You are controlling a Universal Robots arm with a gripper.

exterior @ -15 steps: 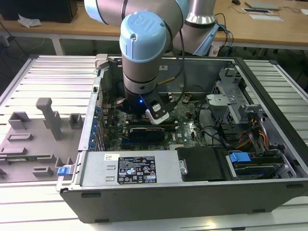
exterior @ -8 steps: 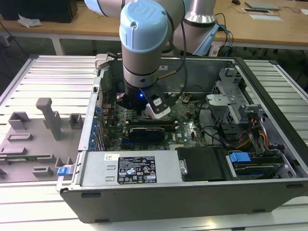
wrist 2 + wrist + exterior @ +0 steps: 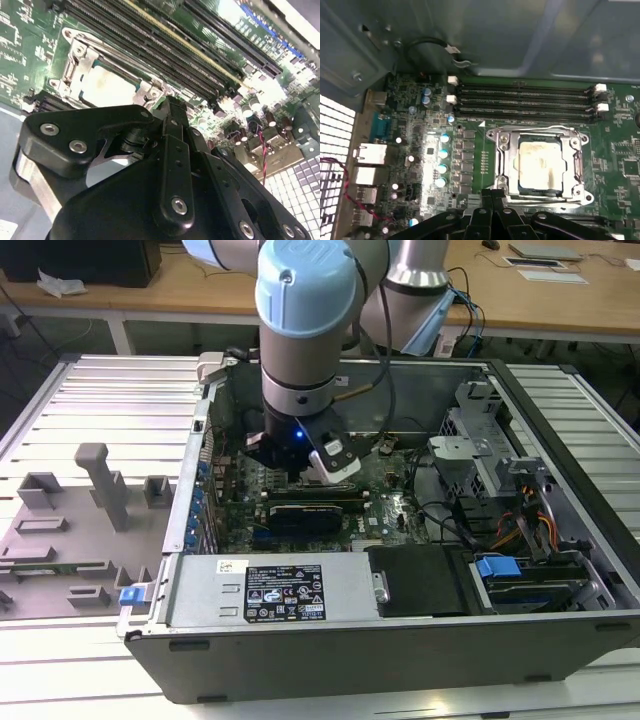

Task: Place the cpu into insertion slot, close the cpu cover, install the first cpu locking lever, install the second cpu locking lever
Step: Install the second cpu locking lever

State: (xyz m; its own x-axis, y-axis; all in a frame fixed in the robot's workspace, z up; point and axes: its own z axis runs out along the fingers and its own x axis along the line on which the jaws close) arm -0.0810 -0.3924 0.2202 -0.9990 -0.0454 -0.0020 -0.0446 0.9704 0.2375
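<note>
The small flat square cpu with its silvery-grey top point(image 3: 541, 167) already sits in the insertion slot, the square socket with a dark frame point(image 3: 526, 191), near the lower right of the first wrist view. The thin silvery metal cpu cover with a cut-out middle point(image 3: 506, 155) looks folded down around the chip, so the chip shows through the hole. In the second wrist view the same chip point(image 3: 107, 86) lies at the upper left. I cannot make out if the thin locking levers are hooked down.

The black claw point(image 3: 492, 200) hangs just beside the near edge of the socket. Its fingers look pressed together, and I see nothing between them.

The chip is likely light, stiff and easy to hurt, and its smooth top may be slippery. The tiny pins under it could bend, so it should only be touched by its edges. The cover is thin metal, best pushed on its flat rim.

The green circuit board point(image 3: 470, 150) lies flat inside an open grey metal computer case point(image 3: 420, 640). The case rests on a ribbed silver tabletop point(image 3: 80, 400). Long black memory slots point(image 3: 525, 100) run close by, so room is tight.
</note>
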